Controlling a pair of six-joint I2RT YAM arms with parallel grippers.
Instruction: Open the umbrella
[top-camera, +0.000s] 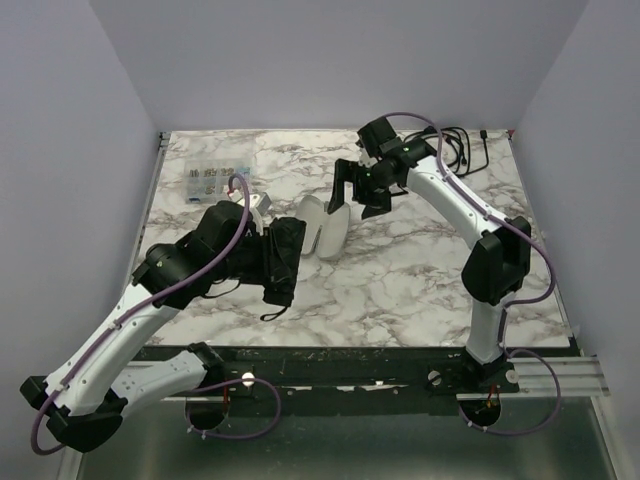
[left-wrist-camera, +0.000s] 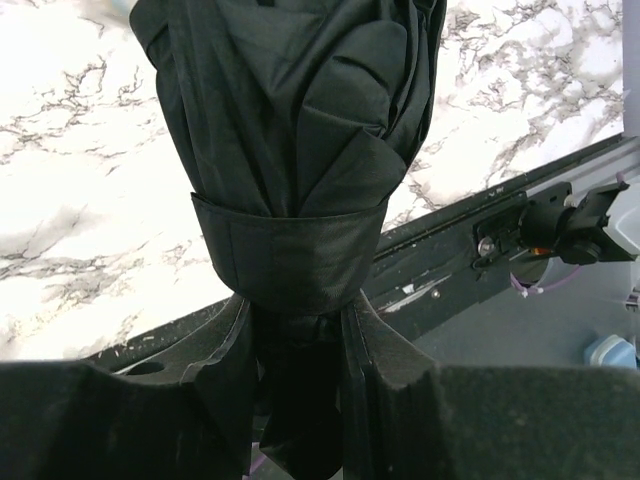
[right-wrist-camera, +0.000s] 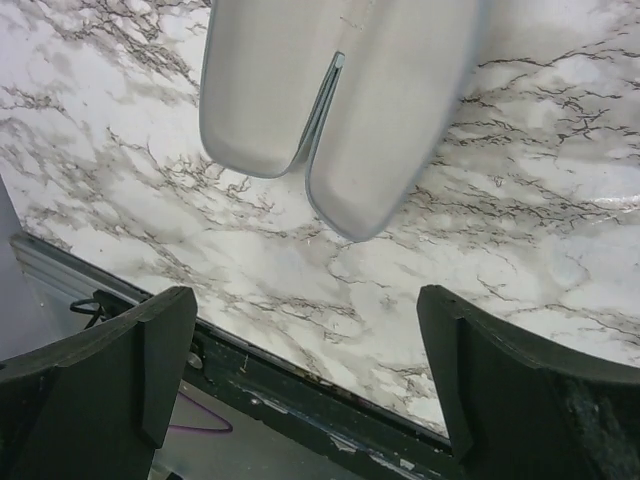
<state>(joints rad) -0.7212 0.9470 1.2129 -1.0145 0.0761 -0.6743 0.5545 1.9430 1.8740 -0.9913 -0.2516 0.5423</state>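
Left gripper: clamped on folded black umbrella
Right gripper: wide open, empty — above pale case

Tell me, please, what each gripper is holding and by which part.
The left gripper clamps the umbrella by the bunched fabric end below its strap. The right gripper is open and holds nothing; the pale case lies untouched.
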